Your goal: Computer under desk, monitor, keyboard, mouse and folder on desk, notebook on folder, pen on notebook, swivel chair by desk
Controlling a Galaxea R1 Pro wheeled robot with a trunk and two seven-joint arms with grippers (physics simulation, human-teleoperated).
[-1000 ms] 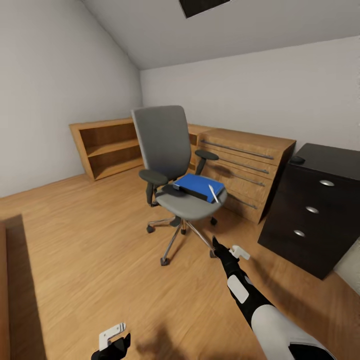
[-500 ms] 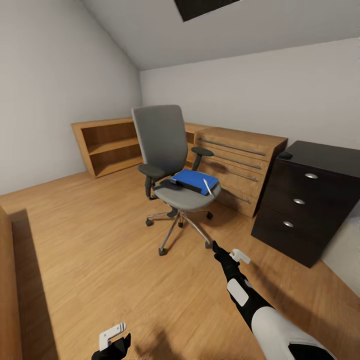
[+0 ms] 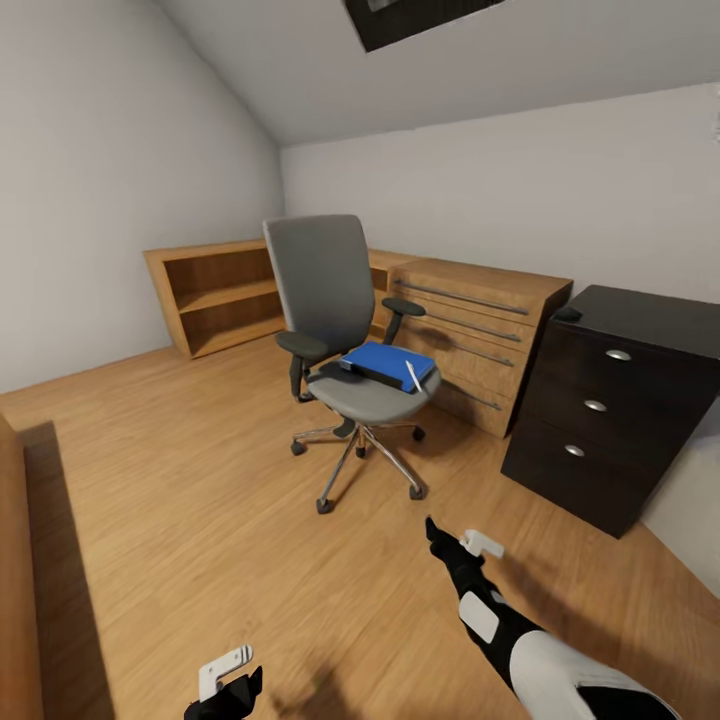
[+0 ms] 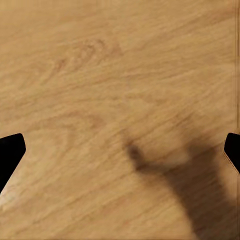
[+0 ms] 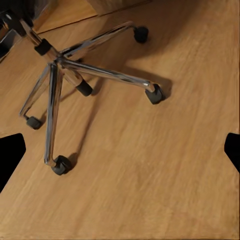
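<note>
Attic bedroom turned home office: sloped ceiling (image 3: 520, 75) with skylight (image 3: 415, 18), wood floor (image 3: 200, 520), swivel chair (image 3: 345, 330), black filing cabinet (image 3: 620, 400), wooden drawer chest (image 3: 480, 335), low bookshelf (image 3: 215, 295).

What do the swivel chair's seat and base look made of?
Swivel chair seat: matte grey, no shine, likely fabric. Base: bright reflective spokes, probably chromed metal, with dark casters, seemingly plastic or rubber. It is a render, so these are guesses.

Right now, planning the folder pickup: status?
Both grippers open, empty. Folder on swivel chair seat, pen on top. Floor between unobstructed.
</note>
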